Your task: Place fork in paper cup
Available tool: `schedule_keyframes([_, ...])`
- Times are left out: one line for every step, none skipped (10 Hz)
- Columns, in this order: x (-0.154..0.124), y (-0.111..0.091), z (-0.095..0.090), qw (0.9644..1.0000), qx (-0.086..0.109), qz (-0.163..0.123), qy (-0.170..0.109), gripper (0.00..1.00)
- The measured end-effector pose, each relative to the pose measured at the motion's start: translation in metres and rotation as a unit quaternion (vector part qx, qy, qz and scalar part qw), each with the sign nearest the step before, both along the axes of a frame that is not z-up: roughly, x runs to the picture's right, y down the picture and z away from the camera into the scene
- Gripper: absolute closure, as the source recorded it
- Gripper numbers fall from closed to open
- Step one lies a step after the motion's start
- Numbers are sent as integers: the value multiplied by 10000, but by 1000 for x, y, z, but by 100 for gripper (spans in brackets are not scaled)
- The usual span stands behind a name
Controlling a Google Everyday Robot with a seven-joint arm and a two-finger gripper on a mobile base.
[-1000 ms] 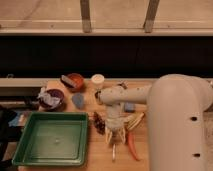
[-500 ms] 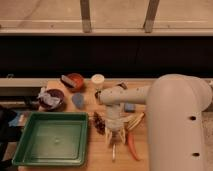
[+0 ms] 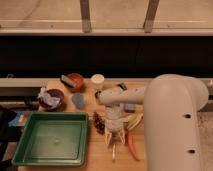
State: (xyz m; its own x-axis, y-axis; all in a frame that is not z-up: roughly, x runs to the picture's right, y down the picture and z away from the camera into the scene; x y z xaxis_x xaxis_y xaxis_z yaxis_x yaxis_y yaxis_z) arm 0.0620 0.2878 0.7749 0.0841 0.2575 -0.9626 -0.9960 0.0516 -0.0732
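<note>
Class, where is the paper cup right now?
In the camera view, the paper cup stands at the far edge of the table, right of the orange bowl; the gripper hangs nearer, beside the carrot.

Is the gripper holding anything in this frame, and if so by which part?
Cannot be told. The gripper hangs at the far end of the fork, beside the carrot; whether it grips that end is not visible.

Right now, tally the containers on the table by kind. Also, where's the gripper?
Bowls: 2, an orange bowl and a dark bowl
Paper cup: 1
Green tray: 1
Total: 4
The gripper hangs low near the table's front edge, just left of the carrot.
</note>
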Motion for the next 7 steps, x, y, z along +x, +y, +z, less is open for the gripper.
schedule_keyframes([-1,2,1,10000,-19,5,0,38])
schedule_keyframes([-2,4,3,10000,-43,-13,-8,41])
schedule_keyframes([-4,7,5,10000,-73,-64,3,50])
schedule_keyframes([-7,8,6,9999,-118,-120,11,59])
schedule_keyframes([-10,8,7,9998,-120,-143,3,67])
schedule_keyframes([-9,7,7,9998,-114,-147,1,81])
schedule_keyframes([-8,6,7,9998,-111,-145,10,90])
